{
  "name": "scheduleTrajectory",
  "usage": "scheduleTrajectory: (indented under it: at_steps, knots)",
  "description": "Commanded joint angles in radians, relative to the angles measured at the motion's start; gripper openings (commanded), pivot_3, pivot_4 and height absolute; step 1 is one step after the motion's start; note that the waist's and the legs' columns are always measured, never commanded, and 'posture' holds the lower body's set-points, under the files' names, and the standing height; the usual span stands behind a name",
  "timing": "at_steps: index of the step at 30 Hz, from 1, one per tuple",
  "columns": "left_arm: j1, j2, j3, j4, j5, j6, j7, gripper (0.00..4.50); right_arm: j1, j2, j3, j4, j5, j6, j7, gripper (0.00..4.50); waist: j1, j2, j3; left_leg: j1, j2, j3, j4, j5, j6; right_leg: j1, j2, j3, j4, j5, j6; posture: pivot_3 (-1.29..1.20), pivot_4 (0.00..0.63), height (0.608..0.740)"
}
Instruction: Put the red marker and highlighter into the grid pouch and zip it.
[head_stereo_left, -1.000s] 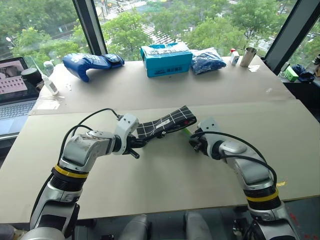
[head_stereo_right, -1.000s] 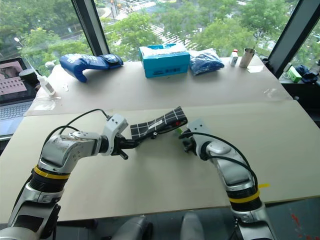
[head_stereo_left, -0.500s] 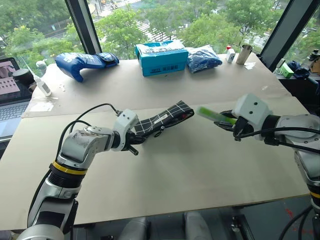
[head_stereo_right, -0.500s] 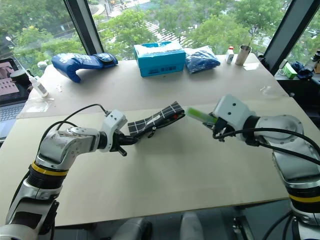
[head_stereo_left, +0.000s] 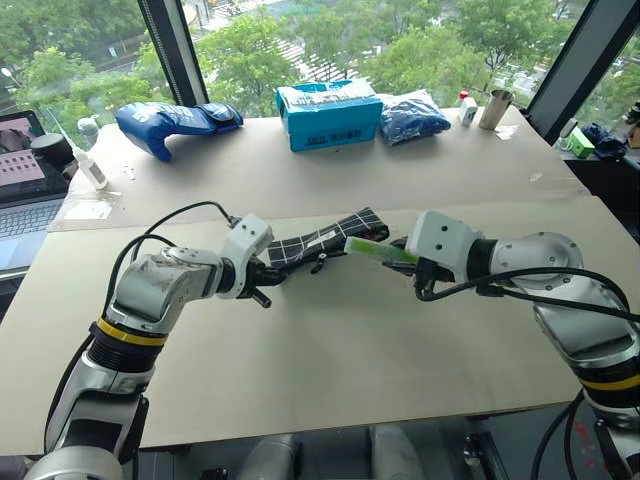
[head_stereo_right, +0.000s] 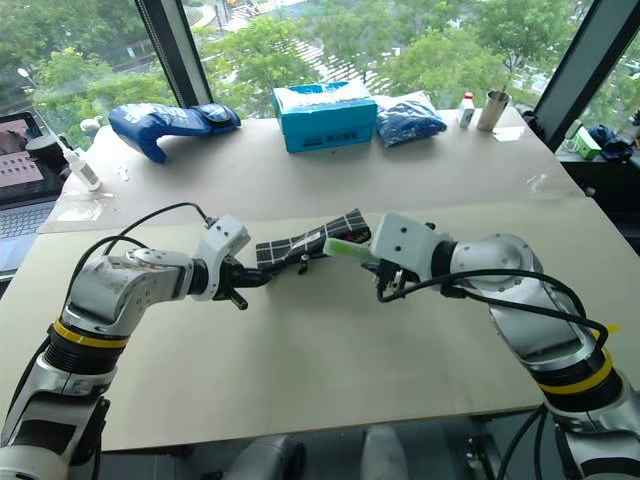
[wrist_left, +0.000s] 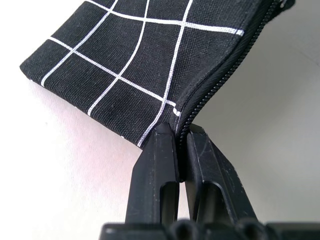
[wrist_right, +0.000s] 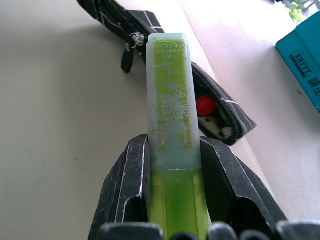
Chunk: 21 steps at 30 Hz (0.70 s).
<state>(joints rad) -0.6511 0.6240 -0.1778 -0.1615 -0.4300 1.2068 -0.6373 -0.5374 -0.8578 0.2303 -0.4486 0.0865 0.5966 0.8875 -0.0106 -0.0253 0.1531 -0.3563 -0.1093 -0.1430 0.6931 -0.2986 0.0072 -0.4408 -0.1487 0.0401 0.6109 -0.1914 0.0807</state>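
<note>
My right pincer clamps the chunky light-green highlighter, long axis aimed at the open mouth of the black white-gridded fabric pouch just ahead, which my left pincer pinches above the table; a red marker's cap shows inside.

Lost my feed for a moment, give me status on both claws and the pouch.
Left claw shut on grid pouch corner. Right claw shut on highlighter, tip at pouch mouth. Red marker inside. Nothing in the way.
</note>
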Motion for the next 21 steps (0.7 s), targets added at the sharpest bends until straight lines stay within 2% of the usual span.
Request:
scheduleTrajectory:
  at_steps: [1,11,17,21]
  knots:
    - [-0.02,0.005,0.014,-0.038,-0.002,0.005,0.002,0.0,-0.02,-0.019,-0.001,-0.023,-0.036,-0.036,0.011,1.03,0.0,0.0,0.0,0.0,0.0,0.0,0.0,0.0,0.0,0.0,0.0,0.0,0.0,0.0,0.0,0.0,0.15,0.74]
    - [-0.006,0.007,-0.024,-0.046,0.014,-0.015,0.001,0.0,-0.103,0.023,0.054,0.064,-0.109,-0.022,0.009,1.03,-0.001,0.0,0.0,0.0,0.001,0.001,0.0,0.0,0.0,-0.001,0.001,0.0,0.0,0.0,0.0,0.0,0.15,0.74]
    - [-0.004,-0.012,-0.017,-0.05,0.009,-0.008,0.009,0.0,-0.102,0.012,0.082,0.089,-0.151,-0.039,0.025,1.03,-0.001,0.0,0.0,0.0,0.001,0.001,0.0,0.0,0.0,-0.001,0.001,0.0,0.0,0.0,0.0,0.0,0.15,0.74]
    - [-0.001,-0.02,-0.008,-0.042,0.009,-0.008,0.016,0.0,-0.084,0.008,0.049,0.065,-0.117,-0.046,0.057,1.03,-0.002,0.0,0.0,-0.001,0.001,0.001,0.0,0.0,0.0,-0.002,0.001,0.0,0.0,0.0,0.0,0.0,0.15,0.74]
